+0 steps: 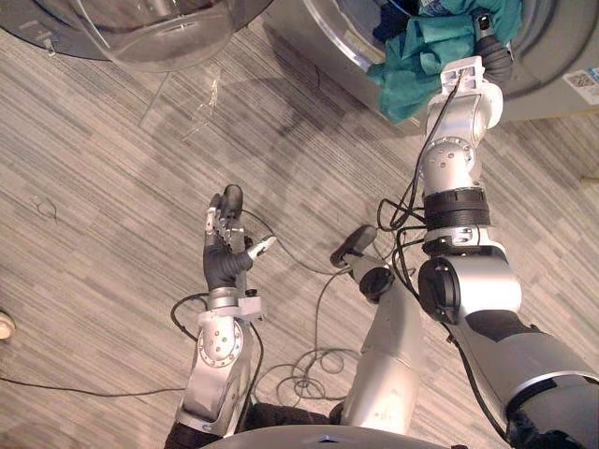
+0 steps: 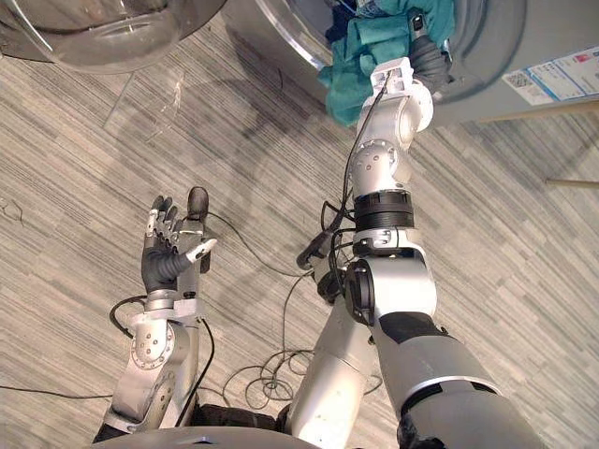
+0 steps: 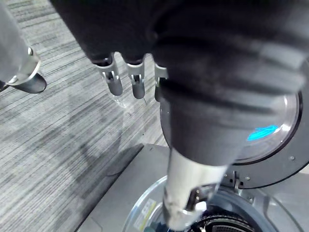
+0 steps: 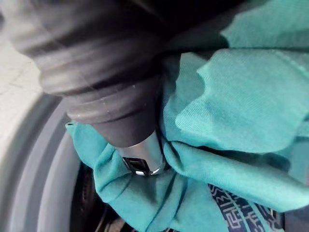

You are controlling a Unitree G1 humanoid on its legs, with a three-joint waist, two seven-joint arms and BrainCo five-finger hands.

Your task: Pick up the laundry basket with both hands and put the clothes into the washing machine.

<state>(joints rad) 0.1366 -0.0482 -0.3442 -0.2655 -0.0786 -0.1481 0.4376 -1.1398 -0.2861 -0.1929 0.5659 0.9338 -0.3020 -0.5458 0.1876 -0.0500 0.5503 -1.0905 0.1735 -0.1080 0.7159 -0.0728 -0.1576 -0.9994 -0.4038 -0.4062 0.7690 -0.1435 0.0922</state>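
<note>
Far right: washing machine [image 1: 547, 70], door [image 1: 140, 28] open at far left, teal clothes [image 1: 416, 65] bunched in drum mouth. R hand [image 1: 494, 51] sunk in them, fingers hidden, can't tell grip. L hand [image 1: 223, 253] near left above floor [image 1: 94, 187], fingers straight, apart.

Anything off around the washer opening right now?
Yes: the teal garment spills out over the rim of the washing machine, with a fold drooping outside. The right hand is pressed into it; the left hand hangs open over the floor.
</note>
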